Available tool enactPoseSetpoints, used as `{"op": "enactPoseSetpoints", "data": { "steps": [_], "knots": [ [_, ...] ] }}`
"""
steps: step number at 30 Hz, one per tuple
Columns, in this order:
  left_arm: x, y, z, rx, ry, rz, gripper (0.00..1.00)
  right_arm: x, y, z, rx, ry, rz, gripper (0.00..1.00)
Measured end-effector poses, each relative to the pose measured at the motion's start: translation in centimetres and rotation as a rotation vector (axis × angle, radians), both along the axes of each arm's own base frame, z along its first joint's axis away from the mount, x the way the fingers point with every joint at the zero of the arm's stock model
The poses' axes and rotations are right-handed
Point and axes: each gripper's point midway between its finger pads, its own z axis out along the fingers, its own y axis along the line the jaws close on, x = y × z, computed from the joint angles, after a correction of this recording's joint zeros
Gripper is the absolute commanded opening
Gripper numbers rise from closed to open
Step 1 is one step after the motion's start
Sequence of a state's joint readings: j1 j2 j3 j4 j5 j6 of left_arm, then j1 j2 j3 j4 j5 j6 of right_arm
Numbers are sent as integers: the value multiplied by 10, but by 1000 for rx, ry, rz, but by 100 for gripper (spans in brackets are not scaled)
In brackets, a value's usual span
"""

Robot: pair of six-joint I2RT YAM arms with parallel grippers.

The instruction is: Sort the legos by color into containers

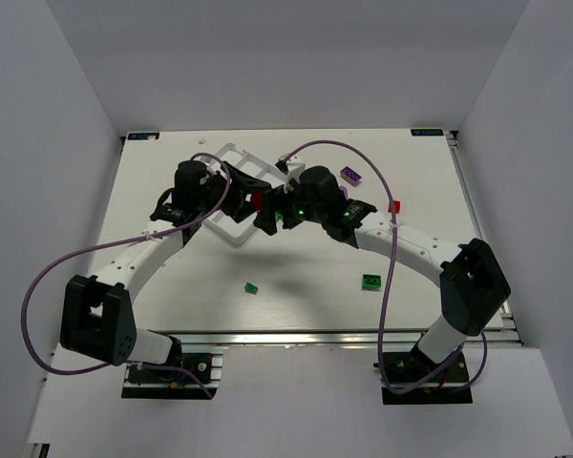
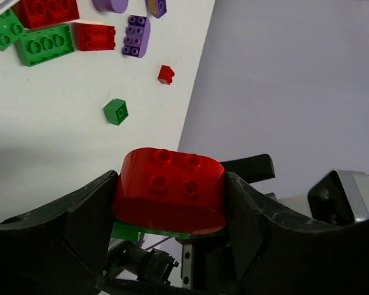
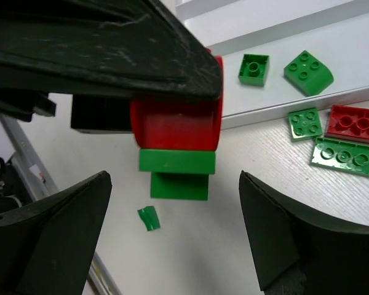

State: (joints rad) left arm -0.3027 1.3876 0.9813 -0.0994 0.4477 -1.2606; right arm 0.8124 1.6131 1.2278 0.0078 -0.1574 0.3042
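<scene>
The left end effector (image 2: 169, 206) is clamped on a rounded red lego (image 2: 172, 184) (a green lego (image 3: 176, 161) is stuck to its underside), holding it above the desk (image 1: 315, 305) just beside the white tray (image 1: 232, 148). The right end effector (image 3: 175, 215) is spread wide, one finger on each side of that pair, touching neither. Two small green bricks (image 3: 253, 69) lie inside one tray compartment. Just outside the tray wall rest a flat red brick (image 3: 355, 121) and a long green brick (image 3: 347, 157). A purple brick (image 1: 350, 176) lies farther from the tray.
</scene>
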Motion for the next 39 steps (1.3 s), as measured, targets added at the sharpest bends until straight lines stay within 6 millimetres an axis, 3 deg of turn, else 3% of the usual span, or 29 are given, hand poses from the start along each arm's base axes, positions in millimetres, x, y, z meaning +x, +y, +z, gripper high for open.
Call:
{"op": "enactPoseSetpoints", "data": {
  "steps": [7,12,13,18,21,24,39],
  "knots": [
    [0,-4,2,-54,7,10,18,11,-3,-6,-30,-32,-37,86],
    [-2,-4,0,-79,17,18,18,16,1,-7,-24,-48,-40,73],
    [-2,-5,1,-83,18,19,17,17,2,-8,-22,-51,-36,65],
    [-2,-6,5,-112,9,27,17,16,8,-10,-13,-59,-4,49],
    [-1,-6,4,-119,9,33,17,15,10,-11,-11,-61,12,34],
    [-2,-5,3,-128,16,38,17,14,10,-12,-18,-70,29,1],
    [-3,-5,2,-195,20,52,15,12,3,-13,-7,-71,92,0]
  ]
}}
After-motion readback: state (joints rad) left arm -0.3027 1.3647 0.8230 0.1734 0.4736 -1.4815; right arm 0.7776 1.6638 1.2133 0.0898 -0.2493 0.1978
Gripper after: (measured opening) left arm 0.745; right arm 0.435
